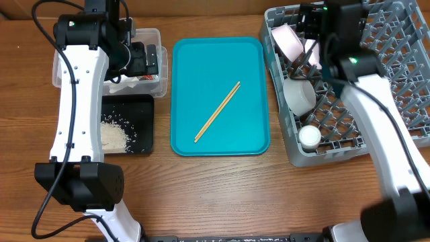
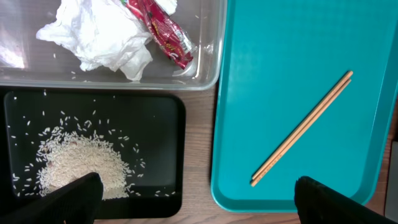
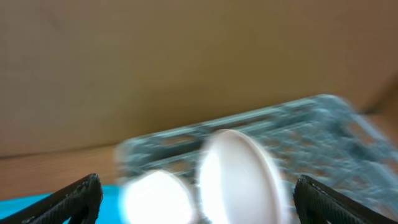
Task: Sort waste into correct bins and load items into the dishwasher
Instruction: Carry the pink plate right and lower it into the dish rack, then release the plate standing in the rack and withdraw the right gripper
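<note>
In the left wrist view, a crumpled white napkin [image 2: 99,34] and a red wrapper [image 2: 163,31] lie in the clear tub [image 2: 208,74]. Loose rice [image 2: 78,162] is heaped in the black tray [image 2: 174,149]. A pair of chopsticks [image 2: 303,127] lies diagonally on the teal tray [image 2: 280,37]. My left gripper [image 2: 199,208] hangs open and empty above the gap between the two trays. The grey dish rack [image 1: 396,67] holds a plate [image 1: 289,39] on edge, a bowl [image 1: 299,94] and a white cup [image 1: 310,136]. My right gripper [image 3: 199,208] is open above the rack, with the blurred plate [image 3: 245,177] below it.
The teal tray [image 1: 188,81] sits mid-table between the bins and the rack. The left arm [image 1: 80,87] reaches over the black tray [image 1: 144,138] and the tub [image 1: 151,33]. The right arm [image 1: 376,101] crosses the rack. Bare wooden table [image 1: 235,195] lies in front.
</note>
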You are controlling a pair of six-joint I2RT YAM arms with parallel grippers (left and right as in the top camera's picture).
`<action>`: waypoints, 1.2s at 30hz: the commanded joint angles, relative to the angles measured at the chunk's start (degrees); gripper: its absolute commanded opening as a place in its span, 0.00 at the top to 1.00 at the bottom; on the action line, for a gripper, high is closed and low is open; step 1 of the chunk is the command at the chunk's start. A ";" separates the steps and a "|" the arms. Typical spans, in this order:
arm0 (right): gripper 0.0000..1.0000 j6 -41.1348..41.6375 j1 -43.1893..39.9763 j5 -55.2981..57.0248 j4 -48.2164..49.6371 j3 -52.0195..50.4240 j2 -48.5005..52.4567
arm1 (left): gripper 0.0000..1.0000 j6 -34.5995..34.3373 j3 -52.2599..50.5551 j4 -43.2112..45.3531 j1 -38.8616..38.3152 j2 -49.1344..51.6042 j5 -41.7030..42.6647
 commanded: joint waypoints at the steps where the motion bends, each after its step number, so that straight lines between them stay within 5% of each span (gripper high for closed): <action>1: 0.00 6.62 0.35 -19.34 -3.37 0.70 -0.96 | 0.00 1.11 0.50 0.20 -0.20 -0.35 -0.39; 10: 0.00 5.55 4.61 -26.62 -9.14 -2.03 5.18 | 0.00 1.11 0.50 0.20 -0.20 -0.35 -0.39; 20: 0.00 -4.04 11.06 -14.58 -8.85 -2.03 13.99 | 0.00 1.11 0.50 0.20 -0.20 -0.35 -0.39; 36: 0.00 -5.97 10.86 -7.96 -4.55 -2.01 22.43 | 0.00 1.11 0.50 0.20 -0.20 -0.35 -0.39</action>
